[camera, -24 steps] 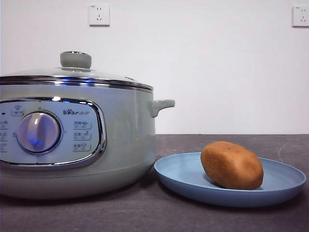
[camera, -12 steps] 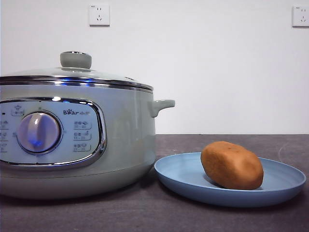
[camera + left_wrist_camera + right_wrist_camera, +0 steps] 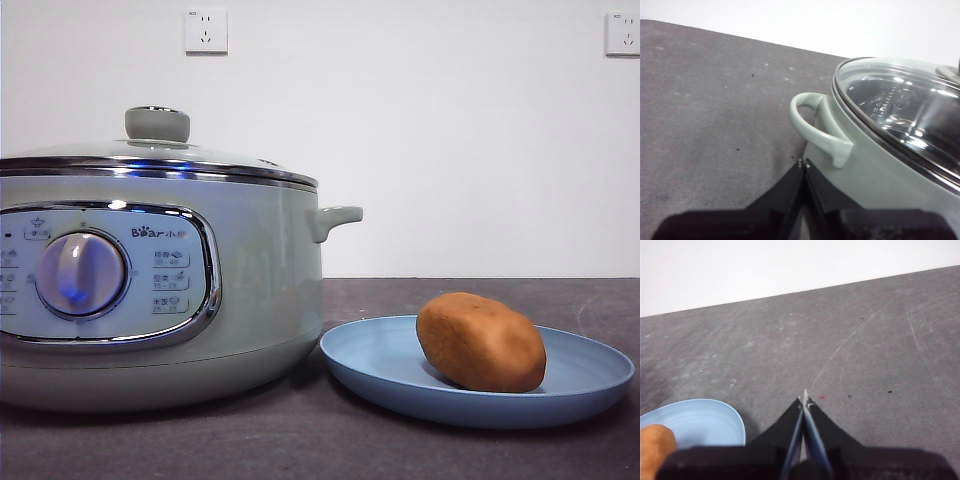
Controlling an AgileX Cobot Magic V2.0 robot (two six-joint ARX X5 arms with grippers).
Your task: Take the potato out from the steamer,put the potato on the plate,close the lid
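Bright, even light fills every view, white glare shines on the glass lid (image 3: 900, 107), and shadows are soft.

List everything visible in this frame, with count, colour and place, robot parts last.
steamer: 1, pale green with chrome rim and a front dial panel, on the table beside the plate.
lid: 1, glass with chrome rim and pale-green knob, seated on the steamer.
plate: 1, light blue, on the table next to the steamer.
potato: 1, orange-brown, lying on the plate.
table: 1, dark grey, under everything.
wall sockets: 2, white, on the white back wall.
left gripper: 1, black, jaws shut, empty, near the steamer's side handle.
right gripper: 1, black, jaws shut, empty, over bare table by the plate.
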